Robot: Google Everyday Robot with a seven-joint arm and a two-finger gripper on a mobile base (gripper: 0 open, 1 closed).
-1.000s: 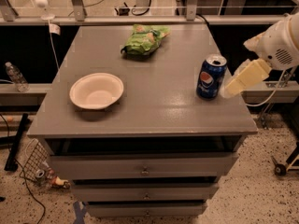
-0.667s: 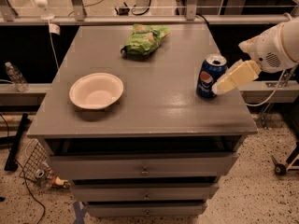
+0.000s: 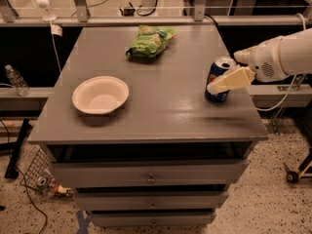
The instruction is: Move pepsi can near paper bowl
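Note:
The pepsi can [image 3: 220, 66] is dark blue with a silver top and stands upright near the right edge of the grey table [image 3: 161, 106]. My gripper [image 3: 220, 84] reaches in from the right on a white arm [image 3: 282, 55] and lies against the front of the can, covering its middle. The paper bowl [image 3: 100, 95] is cream-white and shallow. It sits on the left half of the table, well apart from the can.
A green snack bag [image 3: 150, 41] lies at the back middle of the table. Drawers run below the table's front edge. A plastic bottle [image 3: 16, 79] stands on a ledge to the left. Cables and a wire rack lie on the floor at the left.
My gripper has moved left, from beside the can's right side to across its front. The can and bowl have stayed in place.

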